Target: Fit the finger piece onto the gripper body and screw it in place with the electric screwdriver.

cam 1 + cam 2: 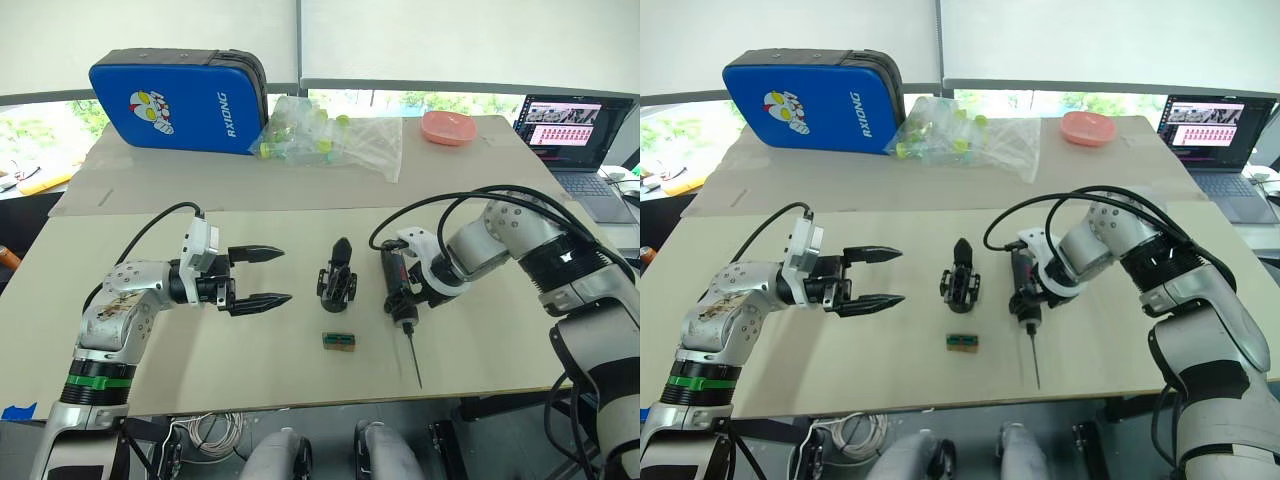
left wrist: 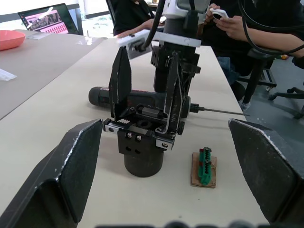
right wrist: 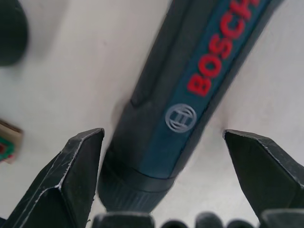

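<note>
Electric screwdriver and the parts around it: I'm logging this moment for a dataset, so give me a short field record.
screwdriver: thick dark cylindrical electric screwdriver lying on the beige table, metal bit toward the robot
right gripper: right gripper open, fingers either side of the screwdriver body, not closed on it
gripper body: small black mechanical gripper body standing just left of the screwdriver
left gripper: left gripper open, left of the gripper body, apart from it
small block: green-and-brown rectangular block in front of the gripper body
</note>
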`<state>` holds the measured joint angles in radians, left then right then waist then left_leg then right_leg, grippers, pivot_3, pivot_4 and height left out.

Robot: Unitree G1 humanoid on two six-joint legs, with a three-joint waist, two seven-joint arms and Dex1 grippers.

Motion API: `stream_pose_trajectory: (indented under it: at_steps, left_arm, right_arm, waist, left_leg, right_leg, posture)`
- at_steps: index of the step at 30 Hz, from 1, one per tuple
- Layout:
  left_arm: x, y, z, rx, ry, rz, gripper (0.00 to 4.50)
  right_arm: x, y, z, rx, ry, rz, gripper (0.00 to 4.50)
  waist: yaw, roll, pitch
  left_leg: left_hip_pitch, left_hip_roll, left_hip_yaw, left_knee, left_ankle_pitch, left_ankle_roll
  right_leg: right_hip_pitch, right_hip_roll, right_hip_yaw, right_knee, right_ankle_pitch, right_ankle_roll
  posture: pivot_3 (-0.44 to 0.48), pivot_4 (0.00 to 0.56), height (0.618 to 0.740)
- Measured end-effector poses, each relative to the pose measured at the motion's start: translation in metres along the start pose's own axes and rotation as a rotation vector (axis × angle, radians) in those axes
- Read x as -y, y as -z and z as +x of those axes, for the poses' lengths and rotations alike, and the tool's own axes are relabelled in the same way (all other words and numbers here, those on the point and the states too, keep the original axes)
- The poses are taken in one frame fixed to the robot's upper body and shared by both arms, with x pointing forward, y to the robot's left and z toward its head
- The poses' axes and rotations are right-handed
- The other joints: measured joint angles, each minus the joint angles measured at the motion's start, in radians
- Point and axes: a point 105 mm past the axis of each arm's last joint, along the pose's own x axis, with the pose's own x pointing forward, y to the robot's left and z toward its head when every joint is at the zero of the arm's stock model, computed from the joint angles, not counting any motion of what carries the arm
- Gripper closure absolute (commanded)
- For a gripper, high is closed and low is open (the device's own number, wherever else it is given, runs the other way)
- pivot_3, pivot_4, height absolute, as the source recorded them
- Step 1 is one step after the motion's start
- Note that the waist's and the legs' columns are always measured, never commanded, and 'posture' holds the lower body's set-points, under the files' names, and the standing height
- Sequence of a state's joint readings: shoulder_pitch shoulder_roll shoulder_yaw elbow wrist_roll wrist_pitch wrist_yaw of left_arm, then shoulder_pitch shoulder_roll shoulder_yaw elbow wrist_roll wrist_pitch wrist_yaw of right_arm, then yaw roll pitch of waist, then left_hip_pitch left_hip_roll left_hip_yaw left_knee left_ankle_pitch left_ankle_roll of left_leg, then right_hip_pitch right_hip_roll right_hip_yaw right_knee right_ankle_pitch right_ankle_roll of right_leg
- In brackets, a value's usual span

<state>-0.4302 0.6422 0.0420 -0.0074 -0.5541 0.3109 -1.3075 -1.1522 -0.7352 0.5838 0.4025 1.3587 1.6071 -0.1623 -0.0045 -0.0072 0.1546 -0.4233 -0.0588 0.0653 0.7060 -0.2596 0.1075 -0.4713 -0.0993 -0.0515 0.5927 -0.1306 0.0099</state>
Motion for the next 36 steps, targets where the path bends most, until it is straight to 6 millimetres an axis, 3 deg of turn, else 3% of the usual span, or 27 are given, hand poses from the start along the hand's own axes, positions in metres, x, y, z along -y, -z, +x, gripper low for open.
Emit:
stream_pose_trajectory:
  at_steps: [8, 11, 12, 18, 27, 31, 36]
  left_arm:
    - [0.004, 0.001, 0.000, -0.006, 0.009, -0.016, 0.00]
    - [0.007, 0.002, 0.000, -0.007, 0.016, -0.027, 0.00]
    - [0.009, 0.003, -0.001, -0.008, 0.019, -0.031, 0.00]
    - [0.012, 0.002, -0.003, -0.014, 0.026, -0.031, 0.00]
    - [0.014, -0.001, -0.006, -0.020, 0.024, -0.020, 0.00]
    - [0.016, 0.000, -0.007, -0.024, 0.043, -0.019, 0.00]
    - [0.014, 0.003, -0.015, -0.054, 0.074, -0.037, 0.00]
  right_arm:
    - [-0.001, -0.001, 0.006, -0.017, 0.019, 0.006, 0.06]
    - [0.000, -0.001, 0.009, -0.026, 0.023, 0.017, 0.06]
    - [0.000, -0.001, 0.010, -0.030, 0.023, 0.019, 0.58]
    - [0.007, -0.002, 0.013, -0.041, 0.073, 0.019, 2.57]
    - [0.016, 0.004, 0.005, -0.019, 0.018, 0.063, 2.62]
    - [0.033, 0.003, -0.018, 0.054, -0.005, 0.128, 2.62]
    - [0.059, 0.002, -0.069, 0.215, 0.015, 0.198, 2.62]
  waist:
    - [-0.007, 0.000, 0.000]
    - [-0.008, 0.000, 0.000]
    - [-0.008, 0.000, 0.000]
    - [-0.008, -0.001, 0.000]
    - [0.000, -0.001, 0.000]
    - [0.001, 0.000, 0.000]
    - [0.002, 0.000, 0.001]
  left_leg:
    - [0.003, 0.001, 0.000, 0.004, -0.001, 0.002]
    - [0.010, 0.002, 0.000, 0.004, -0.006, 0.010]
    - [0.012, 0.001, 0.000, 0.004, -0.007, 0.011]
    - [0.016, 0.002, 0.000, 0.004, -0.007, 0.008]
    - [0.012, 0.001, 0.000, 0.004, -0.008, 0.000]
    - [0.003, 0.000, 0.000, 0.004, -0.002, 0.002]
    - [-0.002, 0.000, 0.000, 0.003, -0.002, 0.002]
  right_leg:
    - [0.005, 0.001, 0.000, 0.001, 0.000, 0.000]
    - [0.011, 0.001, 0.000, 0.000, 0.000, 0.000]
    - [0.013, 0.001, 0.000, 0.000, -0.001, 0.000]
    - [0.014, 0.001, 0.001, 0.000, -0.001, 0.000]
    - [0.011, 0.000, 0.002, 0.000, -0.001, 0.000]
    - [0.003, -0.001, 0.001, 0.000, -0.001, 0.000]
    - [-0.001, -0.001, 0.000, -0.003, -0.001, 0.000]
  posture:
    - [0.000, 0.150, 0.740]
    - [0.000, 0.150, 0.740]
    - [0.000, 0.150, 0.740]
    - [0.000, 0.150, 0.740]
    - [0.000, 0.150, 0.740]
    - [0.000, 0.150, 0.740]
    - [0.000, 0.150, 0.740]
